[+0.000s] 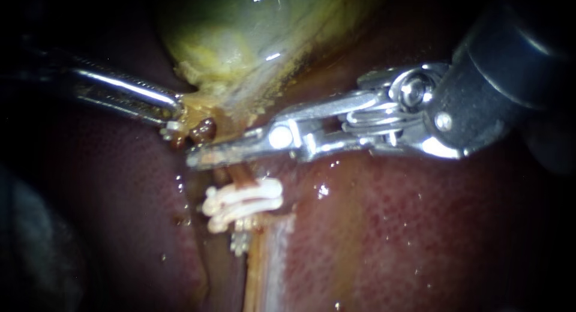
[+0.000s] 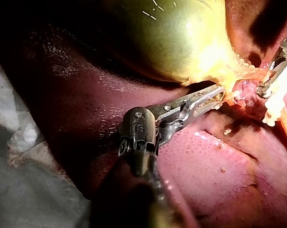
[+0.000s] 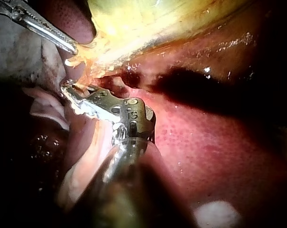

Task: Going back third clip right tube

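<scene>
Right instrument (image 1: pixel 197 159) enters from two o'clock, its dark shaft nearest the lens, and reaches to the centre. Its stained jaws lie pressed together there, clamped around the tube (image 1: pixel 242 175). Just past the jaws, toward six o'clock, white clips (image 1: pixel 243 201) sit stacked across that tube, touching one another; how many there are I cannot tell. From the clips the tube runs toward six o'clock over the dark red liver (image 1: pixel 390 228), which fills the field from three round to nine o'clock. Farther back, the left instrument (image 1: pixel 176 110) comes in from nine o'clock. The left wrist view shows its jaws clamped on yellowish tissue at the lower edge of the gallbladder (image 1: pixel 240 30), which lies farthest, green-yellow and glistening, at twelve o'clock.
</scene>
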{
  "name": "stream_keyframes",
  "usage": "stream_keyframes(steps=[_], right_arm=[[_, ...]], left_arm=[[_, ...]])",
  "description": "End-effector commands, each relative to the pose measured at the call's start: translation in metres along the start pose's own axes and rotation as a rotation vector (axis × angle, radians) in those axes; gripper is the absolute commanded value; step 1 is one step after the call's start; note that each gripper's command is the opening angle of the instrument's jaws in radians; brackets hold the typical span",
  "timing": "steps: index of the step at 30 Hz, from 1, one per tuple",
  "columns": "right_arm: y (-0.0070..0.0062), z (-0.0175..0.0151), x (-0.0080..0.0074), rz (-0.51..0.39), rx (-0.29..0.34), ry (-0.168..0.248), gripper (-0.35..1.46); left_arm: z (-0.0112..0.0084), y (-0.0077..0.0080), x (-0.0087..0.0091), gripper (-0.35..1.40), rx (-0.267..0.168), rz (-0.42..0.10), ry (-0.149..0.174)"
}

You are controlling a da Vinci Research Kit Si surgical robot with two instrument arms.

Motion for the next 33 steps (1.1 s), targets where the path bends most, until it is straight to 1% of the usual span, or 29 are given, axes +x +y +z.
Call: stream_keyframes(steps=[1, 3, 4, 6, 7, 8, 9, 11, 13, 15, 16, 17, 18, 19, 21, 22, 25, 28, 31, 33], right_arm=[[0.0001, 0.0, -0.0001, -0.001, -0.001, 0.0, -0.35], [0.0004, 0.0002, -0.0005, -0.004, 0.007, -0.006, -0.35], [0.0007, 0.0004, -0.0008, -0.006, 0.017, -0.01, -0.26], [0.0013, 0.0009, -0.0016, -0.014, 0.023, -0.007, 0.07], [0.0017, 0.0012, -0.0023, -0.02, 0.022, -0.009, 0.13], [0.0021, 0.0015, -0.0028, -0.025, 0.022, -0.011, 0.26], [0.0027, 0.0019, -0.0035, -0.037, 0.021, -0.013, 0.35], [0.0035, 0.0024, -0.0046, -0.071, 0.022, -0.018, 0.42], [0.0045, 0.0029, -0.0057, -0.129, 0.025, -0.023, 0.46], [0.0054, 0.003, -0.0064, -0.182, 0.013, -0.01, 0.48], [0.0059, 0.003, -0.0067, -0.227, 0.006, 0.003, 0.5], [0.0063, 0.0028, -0.0069, -0.258, -0.004, 0.01, 0.5], [0.0067, 0.0026, -0.007, -0.283, -0.006, 0.008, 0.5], [0.0071, 0.0022, -0.0072, -0.326, -0.013, 0.008, 0.5], [0.0076, 0.0013, -0.0074, -0.392, -0.021, 0.001, 0.5], [0.0078, 0.0007, -0.0075, -0.428, -0.027, 0.003, 0.5], [0.008, -0.0009, -0.0078, -0.511, -0.034, 0.012, 0.5], [0.0078, -0.003, -0.0081, -0.604, -0.03, 0.013, 0.5], [0.0076, -0.0046, -0.0081, -0.673, -0.023, 0.011, 0.5], [0.0074, -0.0056, -0.0081, -0.695, -0.019, 0.01, 0.5]], left_arm=[[-0.0001, 0.0, 0.0, -0.35, 0.0, 0.0, -0.001], [0.0, 0.0, 0.0001, -0.35, 0.0, 0.0, 0.0], [0.0, 0.0, 0.0001, -0.35, 0.0, 0.0, 0.0], [0.0001, 0.0, 0.0001, -0.35, 0.001, 0.0, 0.0], [0.0001, 0.0, 0.0001, -0.35, 0.001, 0.0, 0.0], [0.0001, 0.0, 0.0001, -0.35, 0.001, 0.0, 0.0], [0.0001, 0.0, 0.0001, -0.35, 0.001, 0.0, 0.0], [0.0, 0.0, 0.0001, -0.35, 0.0, 0.0, 0.0], [0.0, 0.0, 0.0001, -0.35, 0.0, 0.0, 0.0], [0.0, 0.0, 0.0001, -0.35, 0.0, 0.0, 0.0], [0.0, 0.0, 0.0001, -0.35, 0.0, 0.0, 0.0], [0.0, 0.0, 0.0001, -0.35, 0.0, 0.0, 0.0], [0.0, 0.0, 0.0001, -0.35, 0.0, 0.0, 0.0], [0.0, 0.0, 0.0001, -0.35, 0.0, 0.0, 0.0], [0.0, 0.0001, 0.0, -0.35, 0.0, 0.0, -0.001], [0.0, 0.0001, 0.0, -0.35, 0.0, 0.0, -0.001], [-0.0001, 0.0, 0.0, -0.35, 0.0, 0.0, -0.001], [-0.0002, 0.0, 0.0, -0.35, -0.001, 0.0, -0.001], [-0.0002, 0.0, 0.0, -0.35, -0.001, 0.0, -0.001], [-0.0002, 0.0, 0.0, -0.35, -0.001, 0.0, -0.001]])
